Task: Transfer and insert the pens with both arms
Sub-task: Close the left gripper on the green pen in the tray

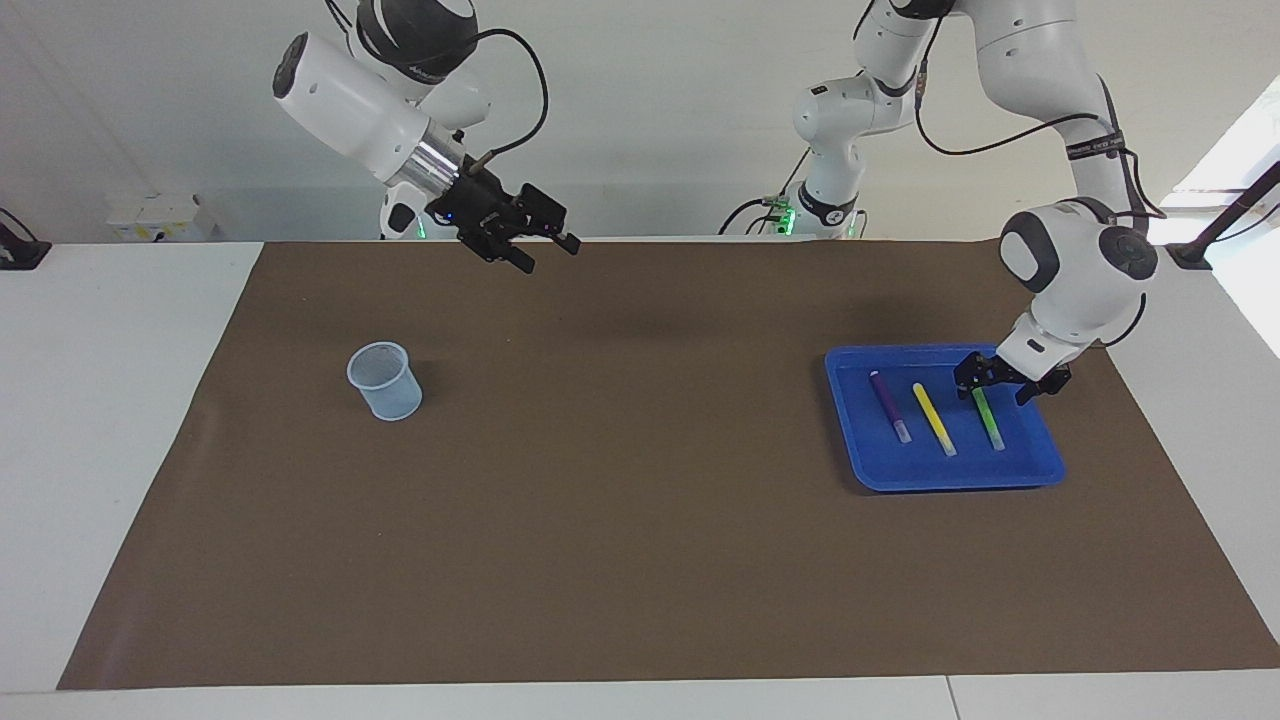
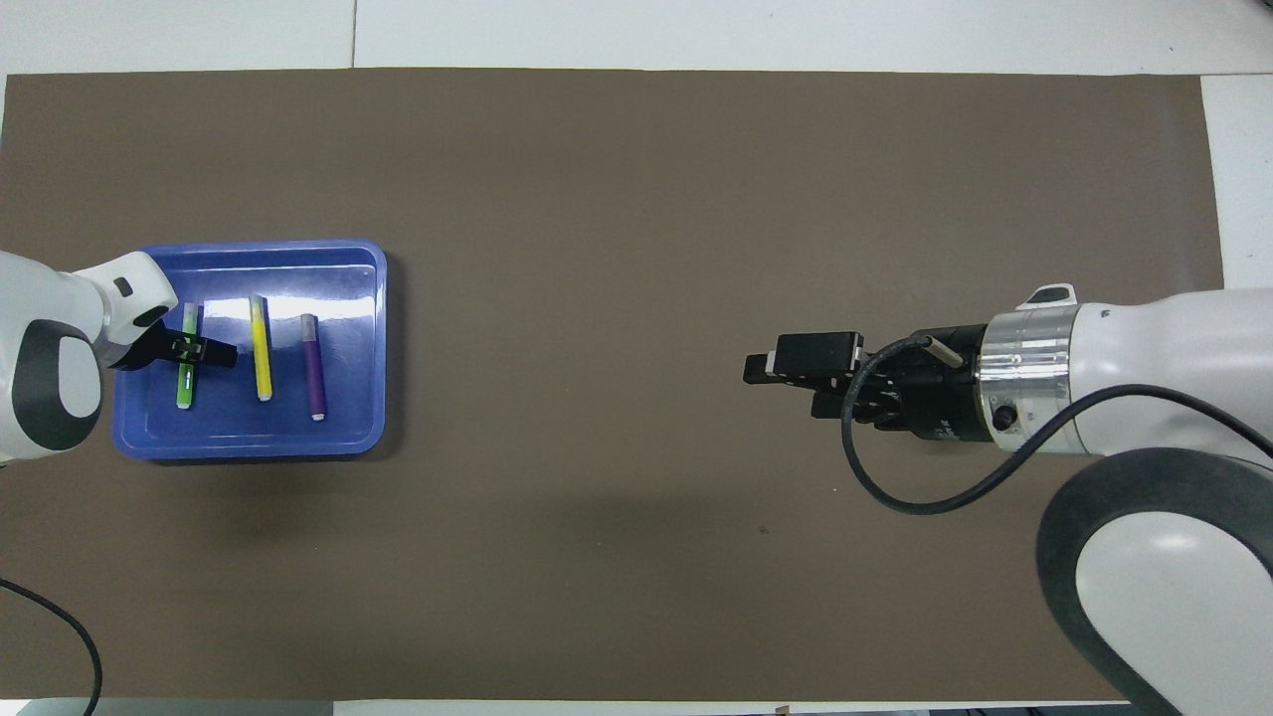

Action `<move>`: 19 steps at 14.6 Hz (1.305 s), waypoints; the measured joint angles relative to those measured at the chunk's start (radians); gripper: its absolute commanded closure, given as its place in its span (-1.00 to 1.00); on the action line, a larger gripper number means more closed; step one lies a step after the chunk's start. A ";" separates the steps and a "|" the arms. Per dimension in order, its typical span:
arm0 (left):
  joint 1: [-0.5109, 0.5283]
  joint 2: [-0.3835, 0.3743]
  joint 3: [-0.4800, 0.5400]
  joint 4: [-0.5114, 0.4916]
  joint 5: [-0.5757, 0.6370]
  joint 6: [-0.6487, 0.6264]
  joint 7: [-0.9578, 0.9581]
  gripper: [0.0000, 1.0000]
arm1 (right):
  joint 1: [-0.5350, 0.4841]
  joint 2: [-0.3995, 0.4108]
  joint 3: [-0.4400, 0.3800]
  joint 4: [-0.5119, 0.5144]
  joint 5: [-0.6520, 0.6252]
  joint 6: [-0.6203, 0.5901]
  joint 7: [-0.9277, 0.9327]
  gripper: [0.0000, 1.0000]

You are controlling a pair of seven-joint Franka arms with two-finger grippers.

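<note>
Three pens lie side by side in a blue tray point(image 1: 950, 480) point(image 2: 249, 443) toward the left arm's end of the table: purple point(image 1: 889, 406) point(image 2: 313, 368), yellow point(image 1: 934, 418) point(image 2: 262, 348) and green point(image 1: 990, 420) point(image 2: 185, 383). My left gripper point(image 1: 997, 385) point(image 2: 187, 350) is down in the tray, open, with one finger on each side of the green pen near its middle. My right gripper point(image 1: 548, 252) point(image 2: 786, 388) hangs open and empty in the air over the brown mat point(image 1: 620, 520), at the right arm's end.
A pale blue translucent cup point(image 1: 383, 380) stands upright on the mat toward the right arm's end, below and off to the side of the right gripper. In the overhead view the right arm hides it. White tabletop borders the mat.
</note>
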 measured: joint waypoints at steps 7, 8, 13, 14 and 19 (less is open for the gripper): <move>0.003 0.000 0.004 0.010 0.001 0.000 0.017 -0.08 | 0.000 0.000 0.000 0.000 0.000 0.001 0.000 -1.00; 0.003 0.000 0.005 0.010 0.001 0.000 0.017 0.09 | 0.000 0.000 0.000 0.000 0.000 0.001 0.000 -1.00; 0.003 -0.001 0.003 0.011 0.001 -0.002 0.018 1.00 | 0.000 0.000 0.000 -0.002 0.000 0.000 0.000 -1.00; 0.003 -0.002 0.002 0.011 0.001 -0.002 0.018 1.00 | 0.000 0.000 0.000 -0.002 0.000 0.000 0.000 -1.00; 0.003 0.000 0.005 0.020 0.001 -0.011 0.018 1.00 | 0.000 0.000 0.000 -0.002 0.000 0.000 0.000 -1.00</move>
